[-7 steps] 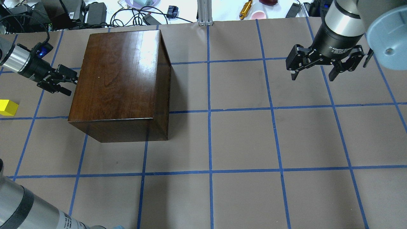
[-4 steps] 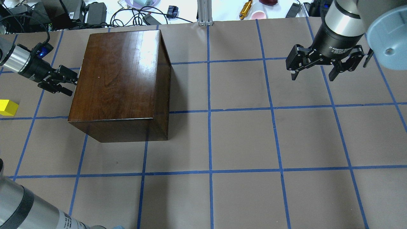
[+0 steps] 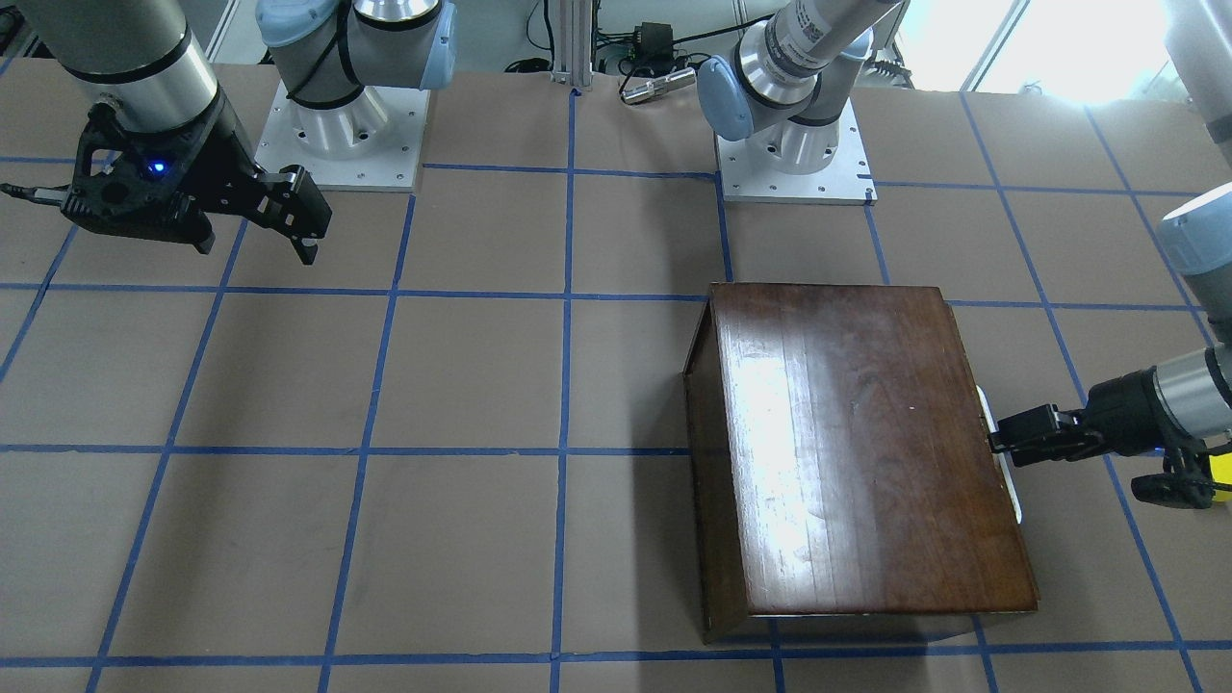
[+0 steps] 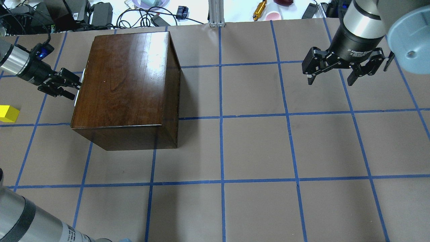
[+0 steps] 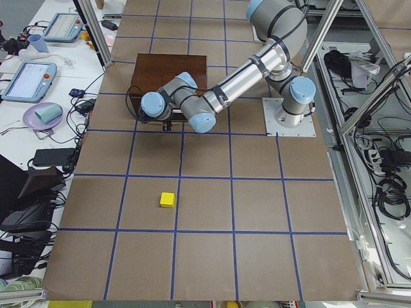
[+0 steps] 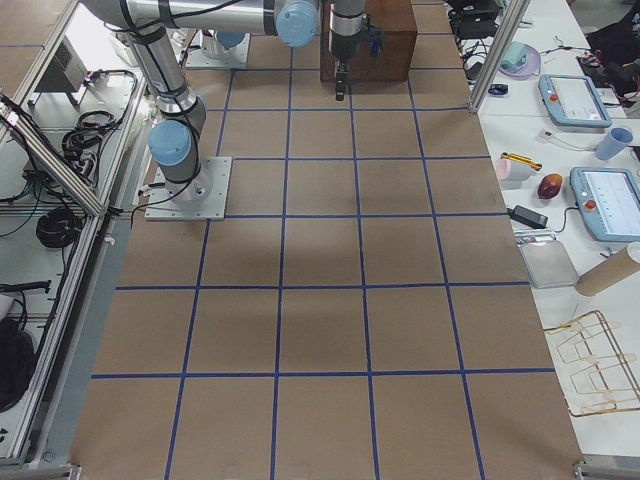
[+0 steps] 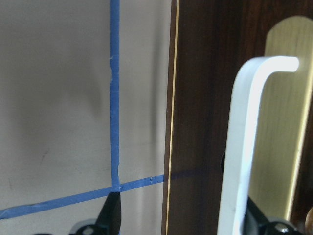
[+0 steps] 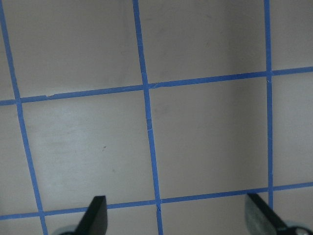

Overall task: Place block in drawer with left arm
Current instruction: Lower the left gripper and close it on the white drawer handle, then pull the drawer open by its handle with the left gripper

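Here the left gripper straddles the white handle of the drawer in the wooden box, fingers spread; the yellow block lies on the table nearby, untouched, and the right gripper hangs splayed, well apart

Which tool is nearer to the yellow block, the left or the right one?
Left. The left tool is at the wooden box's handle, close to the block; the right tool hangs far across the table, beyond the box.
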### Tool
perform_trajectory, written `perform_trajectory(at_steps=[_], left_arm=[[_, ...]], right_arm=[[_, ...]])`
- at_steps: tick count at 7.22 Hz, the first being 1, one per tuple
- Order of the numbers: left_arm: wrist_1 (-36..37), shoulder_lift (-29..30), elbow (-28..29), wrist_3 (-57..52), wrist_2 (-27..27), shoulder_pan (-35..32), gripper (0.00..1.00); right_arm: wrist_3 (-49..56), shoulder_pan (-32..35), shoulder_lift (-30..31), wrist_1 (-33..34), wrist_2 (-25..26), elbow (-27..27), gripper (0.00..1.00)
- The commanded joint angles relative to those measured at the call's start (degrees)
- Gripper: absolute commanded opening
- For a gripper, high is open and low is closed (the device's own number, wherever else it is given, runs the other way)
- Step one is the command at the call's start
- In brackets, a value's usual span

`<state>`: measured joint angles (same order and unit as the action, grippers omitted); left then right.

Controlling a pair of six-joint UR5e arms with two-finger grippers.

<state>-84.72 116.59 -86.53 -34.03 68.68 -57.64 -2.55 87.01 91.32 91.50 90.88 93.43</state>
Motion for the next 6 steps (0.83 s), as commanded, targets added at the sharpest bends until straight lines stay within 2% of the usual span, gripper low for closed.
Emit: perform_trajectory(at_steps=[1, 5, 6], left_arm=[[0.8, -0.1, 0.2, 0.0, 2.0, 0.2, 0.79], [1.2, -0.1, 0.3, -0.2, 3.5, 0.4, 0.79], [2.0, -0.1, 0.3, -0.2, 3.8, 0.5, 0.74]], right_arm=[[0.0, 0.0, 0.0, 0.0, 0.0, 0.0, 1.00], [0.0, 0.0, 0.0, 0.0, 0.0, 0.0, 1.00], [0.0, 0.0, 0.0, 0.0, 0.0, 0.0, 1.00]])
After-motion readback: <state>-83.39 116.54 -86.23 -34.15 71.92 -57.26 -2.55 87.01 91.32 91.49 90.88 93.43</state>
